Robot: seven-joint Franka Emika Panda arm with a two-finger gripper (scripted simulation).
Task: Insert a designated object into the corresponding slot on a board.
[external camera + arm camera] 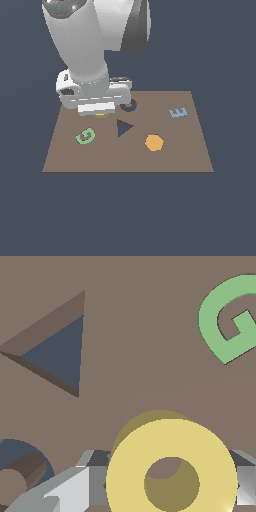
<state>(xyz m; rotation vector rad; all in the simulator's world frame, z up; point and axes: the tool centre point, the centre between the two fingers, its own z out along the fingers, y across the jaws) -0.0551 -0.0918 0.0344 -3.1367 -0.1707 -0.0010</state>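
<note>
End effector (pixel 170 481) clamped on yellow ring (pixel 171 471), fingers (pixel 65 491) on either side, ring just above board (pixel 175 155) near its far edge. Ring-shaped slot (pixel 129 105) just beside it; green G (pixel 85 135) nearby.
</note>
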